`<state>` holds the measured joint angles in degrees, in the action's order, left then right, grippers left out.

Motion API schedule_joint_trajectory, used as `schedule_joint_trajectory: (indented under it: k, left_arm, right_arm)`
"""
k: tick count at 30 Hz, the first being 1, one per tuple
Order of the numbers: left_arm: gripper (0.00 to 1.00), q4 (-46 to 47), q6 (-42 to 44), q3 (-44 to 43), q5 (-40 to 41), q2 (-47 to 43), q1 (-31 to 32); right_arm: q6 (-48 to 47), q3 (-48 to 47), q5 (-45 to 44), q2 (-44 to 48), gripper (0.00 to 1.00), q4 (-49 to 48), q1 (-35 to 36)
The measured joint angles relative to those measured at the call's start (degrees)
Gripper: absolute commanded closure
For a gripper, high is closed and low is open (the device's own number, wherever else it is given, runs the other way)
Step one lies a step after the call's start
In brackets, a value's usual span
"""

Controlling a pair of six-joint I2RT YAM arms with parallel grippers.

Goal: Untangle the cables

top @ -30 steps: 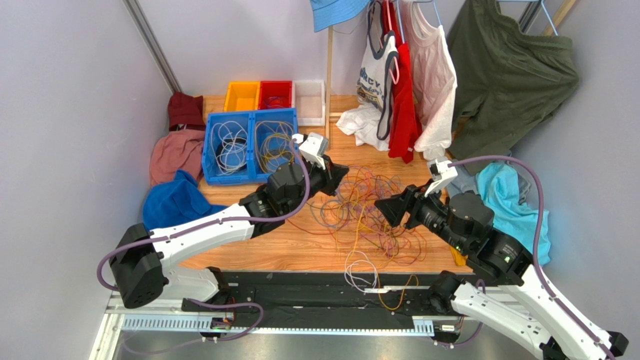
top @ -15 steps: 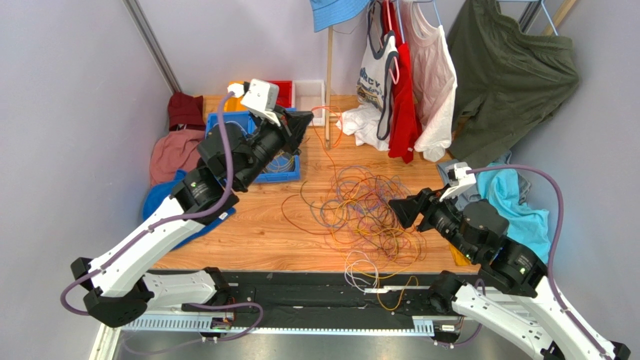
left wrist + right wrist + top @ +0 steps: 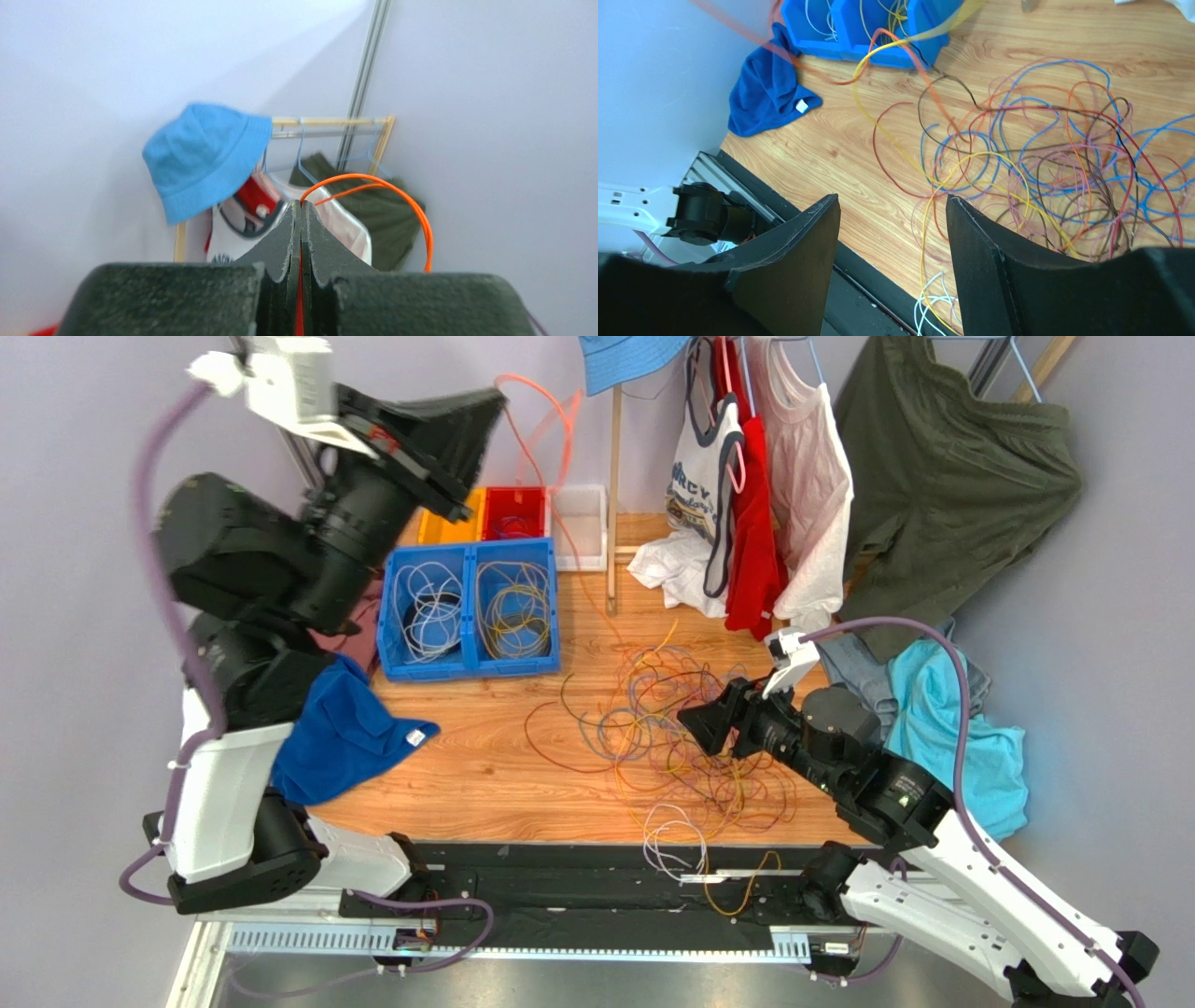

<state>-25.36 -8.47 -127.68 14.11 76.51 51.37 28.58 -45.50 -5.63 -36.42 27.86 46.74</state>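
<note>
In the overhead view the left arm stood tall at ten o'clock of the table (image 3: 477,742). The left gripper (image 3: 491,403) was high against the back wall, and its jaws were pressed together on an orange cable (image 3: 382,180). The left wrist view showed that strand arching out from between the closed fingertips and curving down toward four o'clock. A blue hat (image 3: 203,157) hung on a wooden rail behind it.

Below the gripper, at eleven o'clock of the table, sat a blue bin (image 3: 463,669) with two compartments. It held a coil of pale wire on one side and a coil of yellowish wire on the other. A blue cloth (image 3: 344,735) lay at nine o'clock, just beside the left arm.

The rest of the cables (image 3: 659,714) lay in a loose tangle at the table's centre: orange, yellow, blue, red, purple and brown loops crossing one another. A few white and yellow ends trailed over the near edge at six o'clock.

The right gripper (image 3: 697,728) hung at four o'clock of that tangle, well above it and pointing toward nine o'clock. Its jaws stood moderately apart with nothing between them, and the right wrist view showed bare wood and loose strands through the gap. Clothes (image 3: 758,490) hung at one o'clock.
</note>
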Motion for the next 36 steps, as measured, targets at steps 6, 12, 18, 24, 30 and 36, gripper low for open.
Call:
schedule_joint_trajectory:
  k: [6,12,18,24,30,36]
  left_arm:
    - [1.0,0.4,1.0,-7.3,-1.9,1.0,0.0]
    - [1.0,0.2,0.9,-7.3,-3.3,2.5,0.0]
    - [1.0,-1.4,0.9,-7.1,-3.8,5.7,0.0]
    - [1.0,-2.6,0.8,-7.0,-4.0,5.7,0.0]
    - [1.0,-2.6,0.7,-7.0,-4.5,5.2,0.0]
    - [1.0,-3.2,0.9,-7.0,-4.6,5.0,0.0]
  right_arm:
    - [-0.4,0.9,1.7,0.0,0.38,-4.2,0.0]
    - [-1.1,1.4,3.7,-3.2,0.38,-9.8,0.0]
    - [-2.1,0.7,6.8,-9.7,0.38,-14.3,0.0]
    - [-4.5,-2.1,7.4,-16.2,0.39,-16.6,0.0]
    - [-5.1,-2.9,5.0,-22.3,0.41,-17.3,0.0]
    - [-5.1,-2.9,4.0,-21.8,0.4,-17.3,0.0]
